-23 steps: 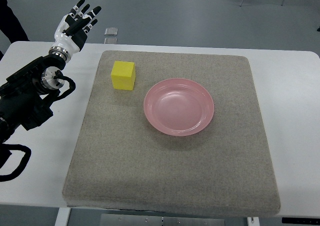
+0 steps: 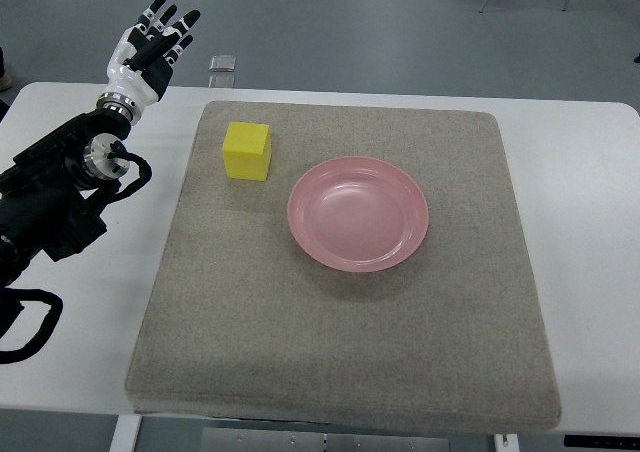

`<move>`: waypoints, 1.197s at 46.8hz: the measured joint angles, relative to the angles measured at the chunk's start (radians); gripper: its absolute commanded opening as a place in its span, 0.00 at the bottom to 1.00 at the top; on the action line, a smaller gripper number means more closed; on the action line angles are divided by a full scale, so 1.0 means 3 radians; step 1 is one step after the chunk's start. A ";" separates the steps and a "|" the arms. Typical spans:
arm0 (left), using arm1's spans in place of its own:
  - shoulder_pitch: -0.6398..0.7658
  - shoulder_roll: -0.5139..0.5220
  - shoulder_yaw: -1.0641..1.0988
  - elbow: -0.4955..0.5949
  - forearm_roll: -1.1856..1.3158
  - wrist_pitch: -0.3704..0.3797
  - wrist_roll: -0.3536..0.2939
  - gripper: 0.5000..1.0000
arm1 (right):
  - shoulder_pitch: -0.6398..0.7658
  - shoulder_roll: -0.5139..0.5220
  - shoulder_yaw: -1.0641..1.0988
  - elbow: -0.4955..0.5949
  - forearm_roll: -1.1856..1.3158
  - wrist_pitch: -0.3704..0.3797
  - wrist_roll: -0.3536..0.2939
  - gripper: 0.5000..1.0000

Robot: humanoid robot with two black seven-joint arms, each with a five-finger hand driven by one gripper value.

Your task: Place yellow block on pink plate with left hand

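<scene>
The yellow block (image 2: 246,150) sat on the grey mat (image 2: 340,352) in the upper left part of the frame, close to the mat's far-left corner and just inside its left edge. The block appeared roughly cubic, so no long axis could be determined; its faces ran nearly parallel to the mat's edges, with a slight skew. The pink plate (image 2: 358,213) lay right of the block and lower in the frame, near the centre, apart from the block with a narrow strip of mat between them. The plate was empty. Bare mat extended below and to the right of the plate, out to the mat's edges. The mat rested on a white table (image 2: 585,172), which showed as a margin on the left, right and top sides.

The left hand (image 2: 148,54) was raised at the upper left of the frame, above the table's far edge, left of the mat and well apart from the block. Its fingers (image 2: 172,32) were extended and spread, holding nothing. A small clear object (image 2: 222,63) lay beyond the table's upper edge
</scene>
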 measured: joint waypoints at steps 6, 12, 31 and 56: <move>0.0000 0.0000 0.0002 0.0000 0.0006 0.0000 0.0000 0.98 | 0.0000 0.0000 0.0000 0.0002 0.0000 0.0000 0.0000 0.85; 0.0000 -0.0004 0.0015 -0.0048 0.0018 0.0002 0.0000 0.98 | 0.0000 0.0000 0.0000 0.0001 0.0000 0.0000 0.0000 0.85; -0.0150 0.0193 0.0237 -0.0251 0.0155 -0.0006 0.0056 0.97 | 0.0000 0.0000 0.0000 0.0000 0.0000 0.0000 0.0000 0.85; -0.0505 0.0723 0.1290 -0.0828 0.1010 -0.0111 0.0068 0.97 | 0.0000 0.0000 0.0000 0.0001 0.0000 0.0000 0.0000 0.85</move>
